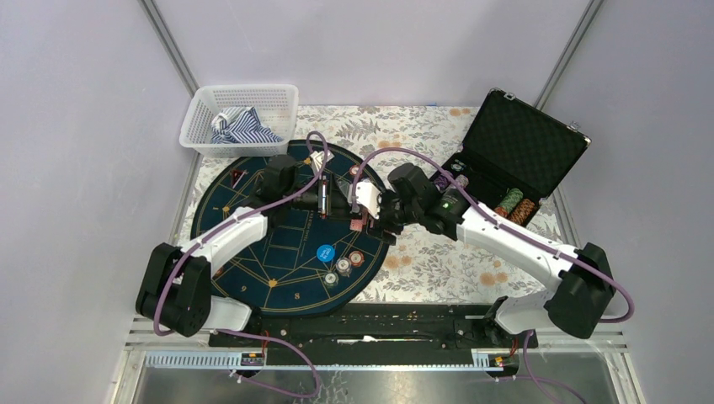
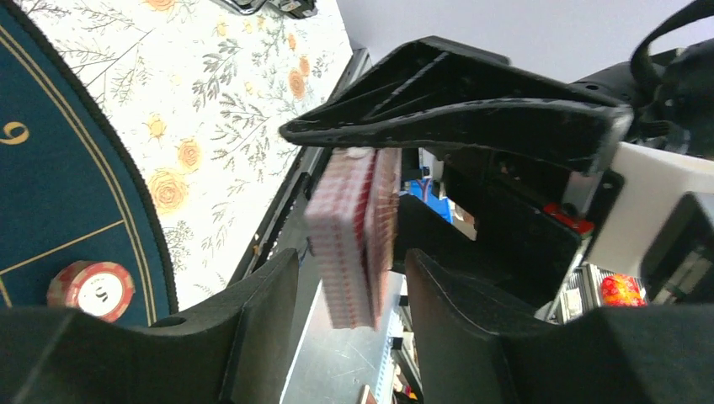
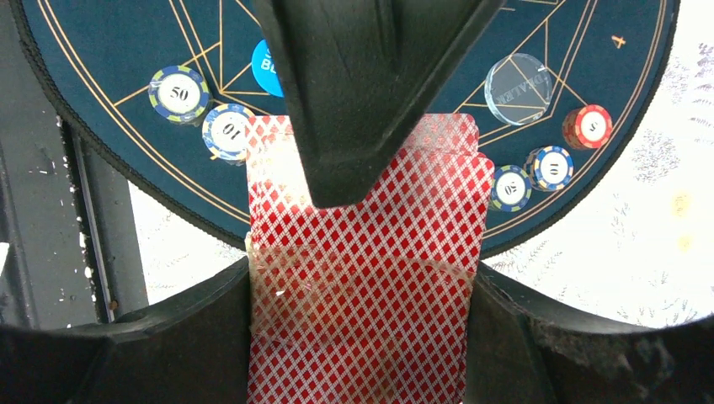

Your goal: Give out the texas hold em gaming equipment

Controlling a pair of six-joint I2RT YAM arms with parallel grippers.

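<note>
1. The right gripper [image 3: 362,282] clamps a deck of red-backed, diamond-patterned playing cards [image 3: 370,244] by its two long edges. One finger presses each side, so the jaws are held as wide as the deck.
2. The left gripper [image 2: 352,261] straddles the same deck across its faces. Its jaws stand apart with a thin gap on either side, so it has hold of nothing.
3. The deck hangs in the air over the right-hand part of the dark blue round mat with gold lines [image 1: 253,210], inside the rim where the mat meets the floral tablecloth [image 1: 438,252].
4. Just inside the near-right rim lie a blue round disc [image 1: 325,252], a clear round dealer disc [image 3: 522,80], a red "5" chip [image 3: 587,126], a blue-edged "50" chip [image 3: 178,93] and a blue-edged "10" chip [image 3: 227,130].
5. A broad strip of the cloth lies between the mat's right edge and the open black foam-lined case [image 1: 522,143]. The case holds chip stacks [image 1: 518,206] along its front.
6. A white plastic basket [image 1: 195,126] with a striped cloth [image 1: 240,126] in it sits just beyond the mat's far-left edge.
</note>
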